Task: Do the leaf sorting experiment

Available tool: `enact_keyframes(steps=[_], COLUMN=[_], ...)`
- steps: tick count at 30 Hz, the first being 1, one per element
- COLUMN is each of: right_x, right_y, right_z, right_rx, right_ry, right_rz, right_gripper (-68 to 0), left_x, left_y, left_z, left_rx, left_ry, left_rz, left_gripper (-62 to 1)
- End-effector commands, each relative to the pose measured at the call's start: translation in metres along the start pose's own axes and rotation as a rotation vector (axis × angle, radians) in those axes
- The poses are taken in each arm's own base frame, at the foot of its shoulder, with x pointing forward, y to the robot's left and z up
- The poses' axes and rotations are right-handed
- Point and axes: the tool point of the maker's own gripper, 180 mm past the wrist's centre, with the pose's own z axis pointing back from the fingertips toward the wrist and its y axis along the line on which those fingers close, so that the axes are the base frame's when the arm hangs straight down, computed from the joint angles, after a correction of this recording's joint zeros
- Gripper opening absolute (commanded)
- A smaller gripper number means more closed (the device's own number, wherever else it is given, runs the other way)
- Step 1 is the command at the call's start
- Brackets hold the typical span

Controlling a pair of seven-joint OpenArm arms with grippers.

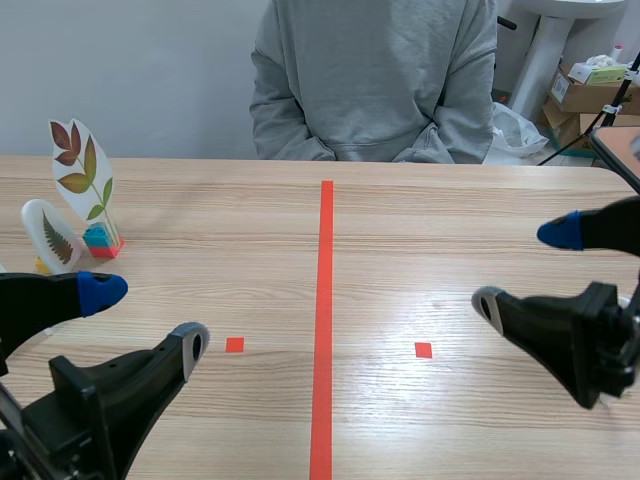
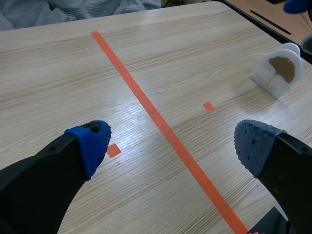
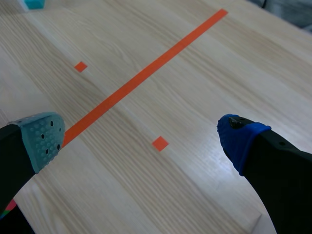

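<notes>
Left gripper (image 1: 145,318) is held well above the table at near left, fingers wide apart, holding nothing; right gripper (image 1: 524,268) is at the right, fingers also spread, nothing between them. Two leaf cards stand at the far left of the table (image 1: 420,230): a tall card (image 1: 82,165) with red, brown and green leaves on a blue-and-red block (image 1: 102,240), and just left of it and nearer, a small fern card (image 1: 52,235). A white ginkgo card (image 2: 279,70) shows only in the left wrist view, standing right of the tape line (image 1: 326,300) by the table's right edge, and a person (image 1: 375,80) in a grey sweatshirt sits at the far side.
</notes>
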Motion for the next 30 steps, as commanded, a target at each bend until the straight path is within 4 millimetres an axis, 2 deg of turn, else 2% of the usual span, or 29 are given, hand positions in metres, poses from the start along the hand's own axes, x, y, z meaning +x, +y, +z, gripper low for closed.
enact_keyframes(steps=[1,4,13,30], right_x=[0.002,-0.008,-0.015,-0.016], right_y=[0.006,0.012,0.012,0.012], right_z=[0.003,0.005,0.007,0.007], right_rx=[0.016,0.024,0.020,0.020], right_ry=[-0.022,-0.003,-0.001,0.000], right_rz=[-0.012,-0.038,-0.067,-0.068], right_gripper=[-2.0,-2.0,-2.0,-2.0], left_x=[0.010,0.011,0.017,0.017], left_y=[-0.002,-0.002,-0.001,-0.001], left_z=[0.000,0.000,0.000,0.000], left_rx=[-0.004,-0.003,-0.001,-0.001], left_ry=[-0.035,-0.044,-0.076,-0.075], left_rz=[0.000,0.021,0.066,0.066], left_gripper=[-6.7,-6.7,-6.7,-6.7])
